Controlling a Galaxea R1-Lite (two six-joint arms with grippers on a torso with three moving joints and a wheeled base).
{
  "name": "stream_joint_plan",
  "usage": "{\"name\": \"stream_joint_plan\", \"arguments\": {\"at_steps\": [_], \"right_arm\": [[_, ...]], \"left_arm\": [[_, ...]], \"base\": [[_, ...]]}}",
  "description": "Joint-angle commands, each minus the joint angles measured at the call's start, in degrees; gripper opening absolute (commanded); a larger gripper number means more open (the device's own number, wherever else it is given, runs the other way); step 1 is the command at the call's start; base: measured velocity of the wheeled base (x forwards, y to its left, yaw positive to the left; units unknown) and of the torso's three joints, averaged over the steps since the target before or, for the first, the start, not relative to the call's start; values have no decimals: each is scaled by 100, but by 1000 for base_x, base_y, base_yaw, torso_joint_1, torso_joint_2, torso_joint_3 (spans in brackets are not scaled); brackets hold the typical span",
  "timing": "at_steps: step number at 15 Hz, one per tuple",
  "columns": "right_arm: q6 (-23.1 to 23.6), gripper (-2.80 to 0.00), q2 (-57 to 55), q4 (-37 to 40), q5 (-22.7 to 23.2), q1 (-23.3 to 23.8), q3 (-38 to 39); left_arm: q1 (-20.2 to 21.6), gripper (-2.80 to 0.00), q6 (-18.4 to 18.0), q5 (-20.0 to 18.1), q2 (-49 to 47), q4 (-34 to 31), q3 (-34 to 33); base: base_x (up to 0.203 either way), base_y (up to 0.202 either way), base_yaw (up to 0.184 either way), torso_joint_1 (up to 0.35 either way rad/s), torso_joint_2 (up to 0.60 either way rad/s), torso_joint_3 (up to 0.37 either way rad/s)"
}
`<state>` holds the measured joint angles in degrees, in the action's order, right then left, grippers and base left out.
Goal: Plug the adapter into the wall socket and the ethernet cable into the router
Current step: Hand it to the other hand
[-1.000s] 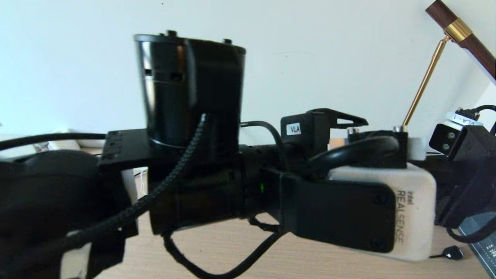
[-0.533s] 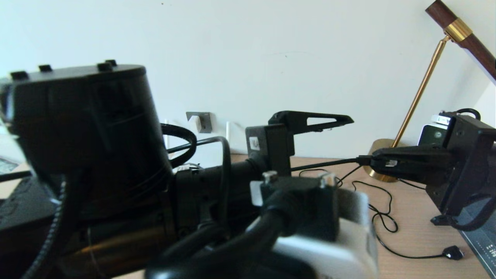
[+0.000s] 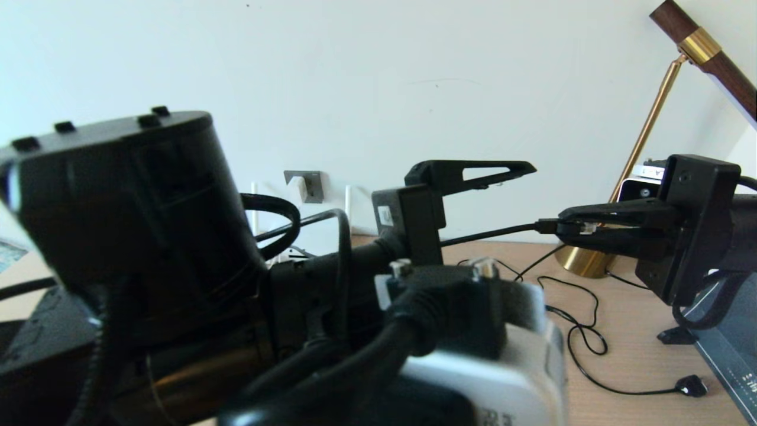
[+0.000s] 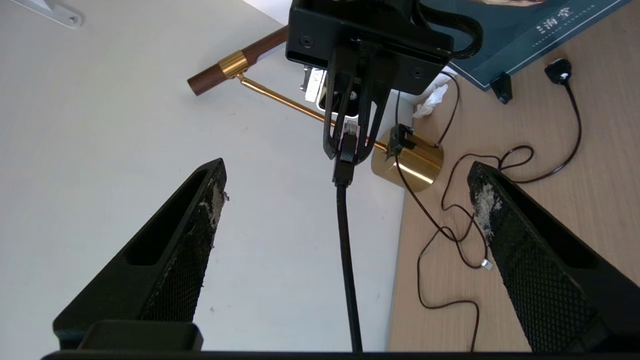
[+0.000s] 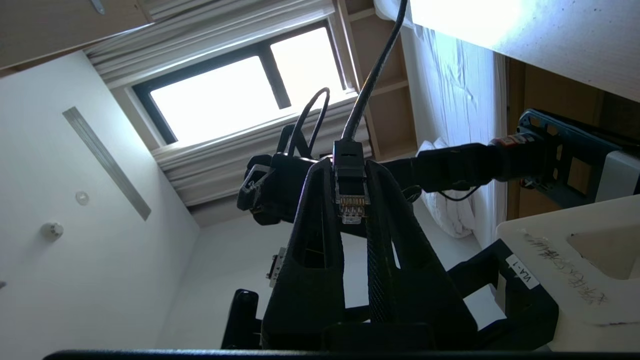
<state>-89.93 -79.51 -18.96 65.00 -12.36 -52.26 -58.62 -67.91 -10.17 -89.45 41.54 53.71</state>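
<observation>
My right gripper (image 3: 562, 228) is shut on the black plug of the ethernet cable (image 5: 350, 192), whose clear tip faces its wrist camera. It hovers above the desk near the brass lamp. The cable (image 4: 345, 260) runs from that plug between the wide-open fingers (image 4: 200, 210) of my left gripper (image 4: 347, 172) without touching them. The left arm fills the front of the head view; one finger (image 3: 473, 171) shows. The dark grey wall socket (image 3: 304, 184) is on the wall behind. Of the router, only slim white antennas (image 3: 348, 201) and part of its white body show beside the arm. The adapter is plugged into the wall socket.
A brass lamp base (image 3: 582, 260) stands on the wooden desk (image 3: 627, 355) by the wall, its stem leaning up to the right. A thin dark cord (image 3: 576, 343) loops over the desk to a small plug (image 3: 689, 386). A dark book (image 3: 730, 349) lies at the right edge.
My left arm has swung across, uncovering the wall socket and the right gripper. The right gripper has risen a little with the plug.
</observation>
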Motion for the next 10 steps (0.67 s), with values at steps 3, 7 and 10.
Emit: {"name": "stream_joint_plan", "arguments": {"at_steps": [3, 7, 10], "right_arm": [[-51, -280, -292, -18, 66, -3, -98], [-51, -280, -287, -20, 66, 81, -285], [-45, -280, -207, -40, 66, 93, -326]], "left_arm": [[0, 0, -83, -3, -607, 168, 257], [30, 0, -30, -36, -1073, 869, 418], [198, 0, -16, -192, -1178, 1232, 369]], "base": [[0, 0, 0, 0, 0, 0], [0, 0, 0, 0, 0, 0], [0, 0, 0, 0, 0, 0]]}}
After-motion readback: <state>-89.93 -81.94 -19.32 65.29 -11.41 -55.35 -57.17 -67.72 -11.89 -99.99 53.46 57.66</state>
